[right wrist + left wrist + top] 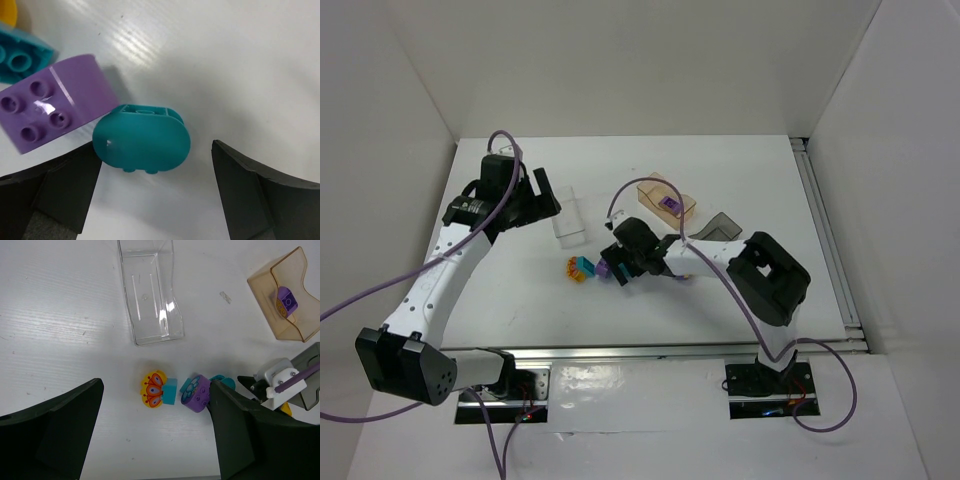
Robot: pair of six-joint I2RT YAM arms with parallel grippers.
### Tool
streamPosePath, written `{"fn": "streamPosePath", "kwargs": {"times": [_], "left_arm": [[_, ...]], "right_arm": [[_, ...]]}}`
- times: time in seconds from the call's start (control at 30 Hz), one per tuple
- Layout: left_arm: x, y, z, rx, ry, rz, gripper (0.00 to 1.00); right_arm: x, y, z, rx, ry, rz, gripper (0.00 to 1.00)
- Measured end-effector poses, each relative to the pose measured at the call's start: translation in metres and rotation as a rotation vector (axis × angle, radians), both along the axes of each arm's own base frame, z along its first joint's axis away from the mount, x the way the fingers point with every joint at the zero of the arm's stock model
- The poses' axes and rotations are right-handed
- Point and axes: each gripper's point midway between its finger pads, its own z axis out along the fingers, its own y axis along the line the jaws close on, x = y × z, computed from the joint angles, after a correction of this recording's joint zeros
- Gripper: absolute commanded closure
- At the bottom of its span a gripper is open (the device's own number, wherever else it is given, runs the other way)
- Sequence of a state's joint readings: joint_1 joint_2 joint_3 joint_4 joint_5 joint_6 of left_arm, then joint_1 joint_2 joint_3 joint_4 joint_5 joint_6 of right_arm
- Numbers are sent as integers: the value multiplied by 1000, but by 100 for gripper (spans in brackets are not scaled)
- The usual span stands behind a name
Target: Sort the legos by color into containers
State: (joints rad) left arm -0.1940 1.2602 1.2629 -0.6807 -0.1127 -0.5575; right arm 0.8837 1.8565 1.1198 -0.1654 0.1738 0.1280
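My right gripper (617,268) (155,195) is open and low over the table. A rounded teal brick (141,137) lies between its fingers, close to the left one. A purple brick (55,102) (603,268) lies right beside it. A teal brick (170,391) joined to a yellow butterfly brick (154,388) (580,267) lies further left. My left gripper (545,195) (150,440) is open and empty, held above the clear tray (570,220) (151,295), which is empty. The peach tray (655,190) (265,282) holds one purple brick (286,302). The dark grey tray (720,228) lies to its right.
White walls enclose the table on three sides. A metal rail (825,230) runs along the right edge of the table. The right arm's white forearm (705,255) lies across the table just in front of the dark grey tray.
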Motion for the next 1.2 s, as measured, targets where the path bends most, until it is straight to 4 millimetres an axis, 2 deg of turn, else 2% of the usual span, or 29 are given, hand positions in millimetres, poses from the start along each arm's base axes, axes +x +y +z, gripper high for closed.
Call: {"fn": "streamPosePath", "kwargs": {"times": [0.13, 0.23, 0.27, 0.47, 0.53, 0.63, 0.77, 0.9, 0.97, 1.07, 1.1, 1.2], "left_arm": [[0, 0, -1, 2, 3, 2, 6], [1, 0, -4, 4, 12, 2, 6], [2, 0, -5, 5, 15, 2, 6], [4, -1, -12, 8, 37, 1, 6], [5, -2, -15, 5, 47, -3, 6], [5, -3, -18, 1, 55, -9, 6], [5, -4, -20, 0, 59, -11, 6], [3, -5, -26, -5, 74, -19, 8], [2, -7, -27, -11, 76, -27, 8], [1, -8, -24, -16, 68, -31, 8], [2, -7, -23, -15, 64, -30, 8], [2, -7, -21, -12, 54, -28, 7]], "right_arm": [[16, -3, -3, 31, 0, 6, 20], [17, -4, -7, 35, 10, 15, 26], [17, -3, -6, 38, 9, 19, 31], [13, -11, 0, 46, -7, 2, 38], [15, -12, 11, 59, -29, -13, 38], [20, -14, 39, 93, -84, -51, 38], [29, -32, 81, 130, -161, -168, 38], [44, -74, 109, 198, -193, -357, 38], [57, -119, 112, 213, -199, -502, 38], [71, -177, 104, 205, -187, -693, 38], [72, -191, 98, 198, -177, -740, 38], [65, -216, 81, 172, -126, -815, 37]]}}
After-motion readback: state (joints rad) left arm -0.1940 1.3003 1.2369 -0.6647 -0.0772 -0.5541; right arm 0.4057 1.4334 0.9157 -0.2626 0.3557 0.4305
